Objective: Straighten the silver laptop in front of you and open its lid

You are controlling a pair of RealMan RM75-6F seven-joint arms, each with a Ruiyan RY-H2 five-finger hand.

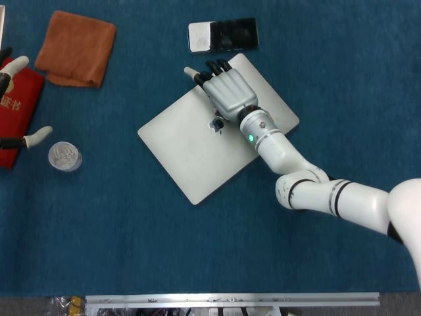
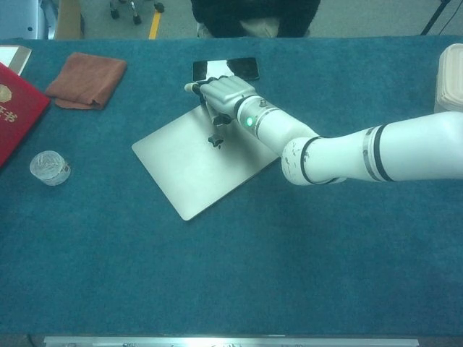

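Risk: the right hand (image 1: 228,93), palm down with fingers half curled together on the lid's far edge, could slip and shove the smartphone (image 1: 222,34) at 12 o'clock. The silver laptop (image 1: 197,148) lies skewed and closed, mid-bench (image 1: 342,66). The left hand (image 1: 13,99), at 9 o'clock, is spread.

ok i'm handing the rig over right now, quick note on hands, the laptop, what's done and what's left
Right hand: palm down on the far edge of the silver laptop, fingers half curled, gripping nothing.
Left hand: only fingertips show at the left edge of the head view, over the red booklet; state unclear.
Laptop: lid closed, lying skewed on the blue table, one corner toward the robot, just short of the phone.
Done: contact made only.
Left: rotate it square, then open the lid.
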